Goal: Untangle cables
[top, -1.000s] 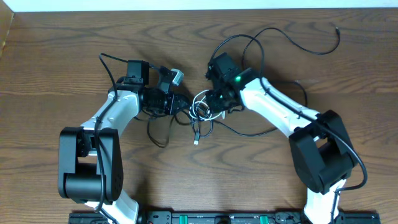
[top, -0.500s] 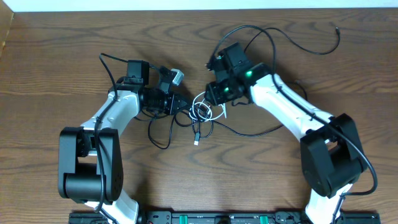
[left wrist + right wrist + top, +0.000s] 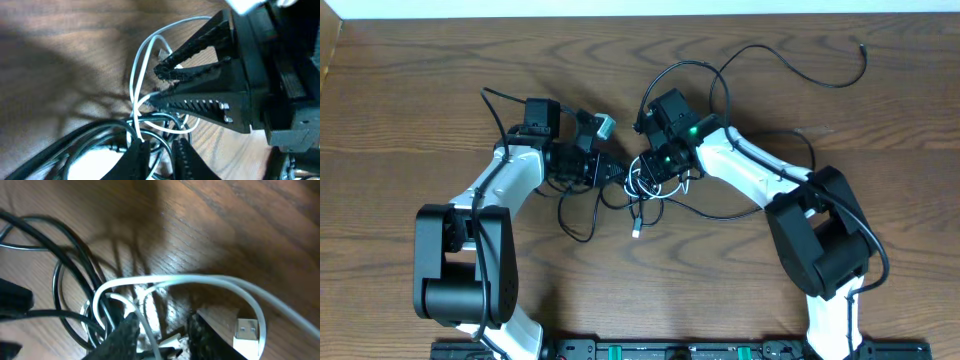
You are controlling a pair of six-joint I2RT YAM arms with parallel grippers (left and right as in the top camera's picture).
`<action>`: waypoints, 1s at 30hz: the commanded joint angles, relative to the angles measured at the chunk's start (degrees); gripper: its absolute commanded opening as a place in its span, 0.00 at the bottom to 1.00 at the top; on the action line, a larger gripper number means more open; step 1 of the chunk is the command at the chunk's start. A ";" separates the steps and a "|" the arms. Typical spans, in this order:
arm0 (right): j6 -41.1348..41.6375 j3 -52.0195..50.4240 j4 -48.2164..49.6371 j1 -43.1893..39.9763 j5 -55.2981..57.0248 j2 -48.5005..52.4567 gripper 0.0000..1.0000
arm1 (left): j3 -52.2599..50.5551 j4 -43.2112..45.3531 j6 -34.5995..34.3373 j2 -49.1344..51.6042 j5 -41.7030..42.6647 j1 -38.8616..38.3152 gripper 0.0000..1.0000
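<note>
The cables lie knotted at the table's middle: a small white cord coil point(image 3: 642, 182) threaded through loops of the thin black cord point(image 3: 720, 213), one white plug end point(image 3: 636, 230) lying just below. My left gripper point(image 3: 618, 172) reaches in from the left, and in its wrist view its jaws point(image 3: 160, 146) stand slightly apart with the white cord point(image 3: 95, 140) crossing the gap. My right gripper point(image 3: 648, 170) comes from the right and stands open point(image 3: 160, 327) over the white cord point(image 3: 200, 280). A white USB plug point(image 3: 246, 330) lies beside its right finger. Both grippers' tips nearly meet.
The black cord's long tail sweeps to the far right of the table and ends at a plug point(image 3: 861, 46). Another black loop point(image 3: 575, 222) lies below the left arm. The table's far edge point(image 3: 640, 16) runs along the top.
My right gripper opened, swung away to the right, then came back left into the tangle with open jaws. My left gripper stayed put and its jaws parted a little.
</note>
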 commanded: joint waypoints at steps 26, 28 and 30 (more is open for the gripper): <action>-0.74 0.66 0.33 0.28 0.72 1.62 0.22 | -0.44 -4.98 -8.90 0.76 -16.63 -3.08 0.08; -0.72 0.66 0.33 0.28 0.72 2.19 0.21 | -0.46 -5.09 -8.87 0.76 -17.88 -3.08 0.07; -0.72 0.66 0.31 0.26 0.70 2.51 0.16 | -0.46 -5.09 -8.87 0.76 -18.05 -3.08 0.07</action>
